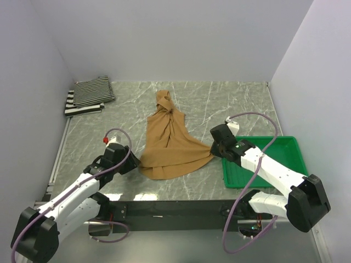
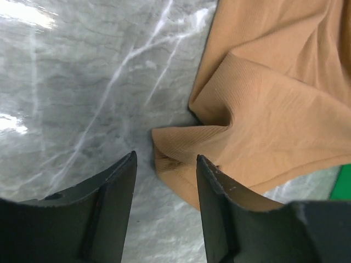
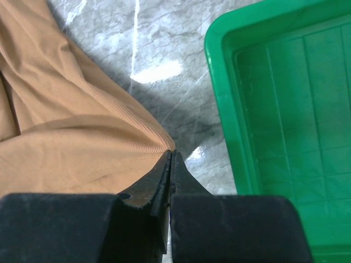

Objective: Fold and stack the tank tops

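The table (image 1: 230, 104) has the tan top (image 1: 170, 142) lying rumpled down its middle. A green tray (image 1: 285, 150) sits near right, and two striped tops (image 1: 88, 96) are stacked folded at far left. The left gripper (image 2: 164, 160) gapes, with a hem corner loose between its jaws. The right gripper (image 3: 171, 156) is clenched, tips at the other hem corner — cloth caught or not, I can't tell.

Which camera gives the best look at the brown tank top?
The top external view: it shows the whole tan tank top, lying crumpled. The left wrist view shows just part of it, with a hem corner at the open left gripper. The right wrist view shows just part of it, with a corner meeting the shut right gripper.
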Tool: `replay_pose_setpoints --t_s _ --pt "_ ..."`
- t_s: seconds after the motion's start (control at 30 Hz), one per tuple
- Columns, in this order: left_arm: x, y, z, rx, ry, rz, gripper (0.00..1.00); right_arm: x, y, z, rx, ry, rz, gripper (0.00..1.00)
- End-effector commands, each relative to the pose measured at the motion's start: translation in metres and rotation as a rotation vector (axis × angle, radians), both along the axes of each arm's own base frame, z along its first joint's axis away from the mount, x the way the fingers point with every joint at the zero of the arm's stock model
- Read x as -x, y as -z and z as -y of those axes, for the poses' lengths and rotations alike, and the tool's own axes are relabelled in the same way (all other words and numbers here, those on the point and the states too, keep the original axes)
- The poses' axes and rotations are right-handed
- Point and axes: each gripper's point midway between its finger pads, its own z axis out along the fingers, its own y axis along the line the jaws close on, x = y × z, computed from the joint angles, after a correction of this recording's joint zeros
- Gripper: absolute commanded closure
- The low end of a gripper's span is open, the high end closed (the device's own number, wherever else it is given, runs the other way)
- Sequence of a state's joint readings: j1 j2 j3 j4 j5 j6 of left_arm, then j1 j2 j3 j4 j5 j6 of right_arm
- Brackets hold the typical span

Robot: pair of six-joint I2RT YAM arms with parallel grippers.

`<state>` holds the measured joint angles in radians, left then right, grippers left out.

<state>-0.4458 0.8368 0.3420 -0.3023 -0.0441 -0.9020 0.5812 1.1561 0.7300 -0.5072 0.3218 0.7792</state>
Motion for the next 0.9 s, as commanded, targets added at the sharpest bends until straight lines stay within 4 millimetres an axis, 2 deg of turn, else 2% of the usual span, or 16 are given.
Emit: replay_pose_setpoints --t_s 0.0,0.17,0.37,0.43,0.47,0.53,0.67,0.73,0.77,0.8,0.83,0.87 --pt "-0.012 -0.014 0.019 0.106 0.053 0.055 0.47 -0.007 -0.005 0.005 -0.006 0.006 0.035 1.00" --pt "-0.014 0.000 0.026 0.123 0.088 0.031 0.48 -0.009 -0.007 0.005 -0.021 0.006 0.039 1.00" --pt "-0.018 0.003 0.031 0.135 0.118 0.069 0.49 -0.012 -0.011 0.005 -0.028 0.002 0.047 1.00" --pt "-0.021 0.004 0.029 0.116 0.110 0.066 0.55 -0.012 -0.010 0.004 -0.030 0.000 0.044 1.00" --pt "-0.025 0.004 0.027 0.102 0.102 0.069 0.65 -0.013 -0.011 0.004 -0.032 0.001 0.046 1.00" --pt "-0.028 0.002 0.025 0.085 0.089 0.073 0.75 -0.014 -0.014 0.004 -0.034 -0.001 0.051 1.00" --pt "-0.039 -0.019 0.015 0.035 0.042 0.102 0.97 -0.019 -0.029 0.002 -0.048 -0.002 0.077 1.00" --pt "-0.051 -0.042 0.009 0.012 -0.002 0.139 1.00 -0.024 -0.046 -0.005 -0.089 -0.022 0.111 1.00" --pt "-0.055 -0.059 0.007 0.009 -0.010 0.183 1.00 -0.024 -0.055 -0.010 -0.112 -0.038 0.127 1.00" --pt "-0.061 -0.081 0.000 -0.014 -0.045 0.213 0.99 -0.027 -0.076 -0.015 -0.149 -0.049 0.173 1.00" --pt "-0.064 -0.098 -0.006 -0.030 -0.073 0.245 0.99 -0.027 -0.087 -0.019 -0.172 -0.070 0.186 1.00" --pt "-0.070 -0.139 -0.010 -0.020 -0.095 0.332 0.99 -0.030 -0.113 -0.024 -0.206 -0.083 0.236 1.00"
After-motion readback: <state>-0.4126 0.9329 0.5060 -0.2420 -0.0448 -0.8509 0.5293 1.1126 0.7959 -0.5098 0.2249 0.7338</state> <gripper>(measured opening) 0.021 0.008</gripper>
